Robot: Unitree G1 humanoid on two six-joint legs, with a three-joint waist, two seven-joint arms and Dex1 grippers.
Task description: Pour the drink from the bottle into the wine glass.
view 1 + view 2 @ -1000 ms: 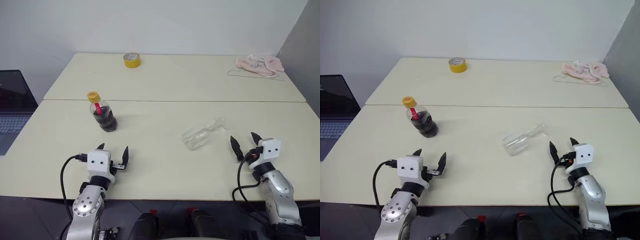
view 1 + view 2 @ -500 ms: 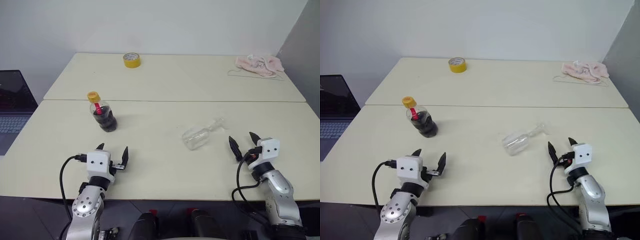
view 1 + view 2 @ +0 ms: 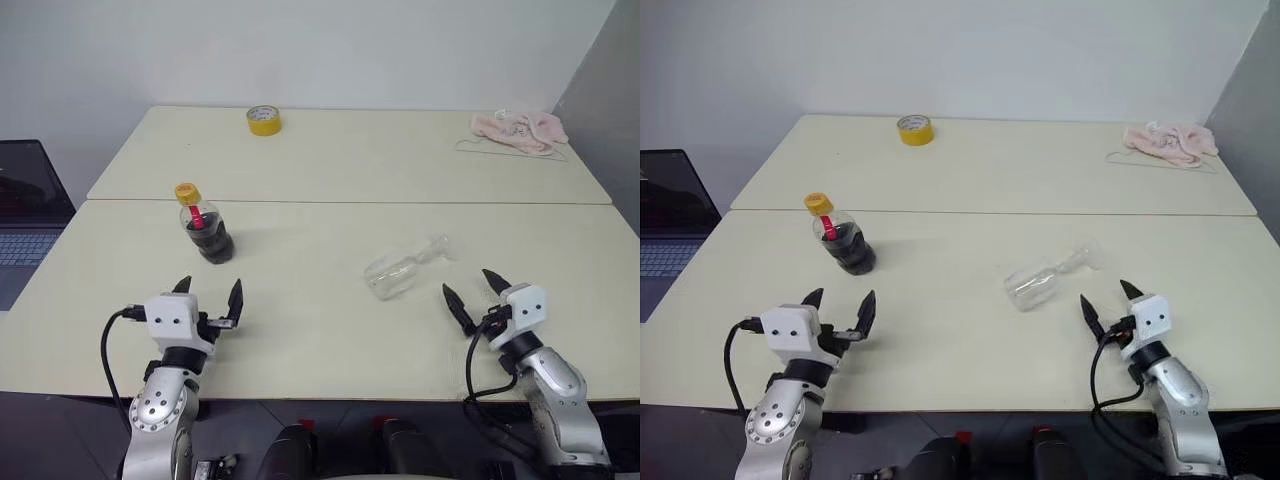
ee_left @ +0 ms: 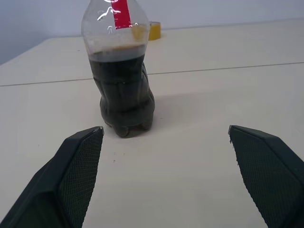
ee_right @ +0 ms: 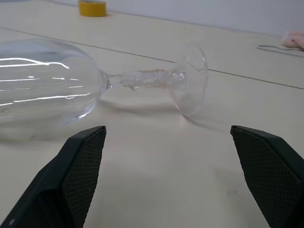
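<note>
**Lying on its side, the glass must be righted before any pour**

Resting toppled on the pale worktop (image 3: 320, 330), the clear wine glass (image 3: 400, 270) lies just ahead of the right end effector (image 3: 472, 294) and a little toward the middle. Its long axis runs aslant: the bowl points toward the robot and inward, while the stem and round foot point away toward the far right. The right arm is plainly the nearer one, and its two black fingers stand spread wide with nothing between them.

Across the worktop, the bottle (image 3: 203, 227) stands upright ahead of the left end effector (image 3: 208, 296), slightly toward the centre. That end effector also gapes open and empty. The yellow-orange cap is on, and the dark drink (image 4: 124, 90) fills the lower half.

A red label strip (image 4: 121, 13) crosses the bottle's shoulder; no lettering on it can be read.
</note>
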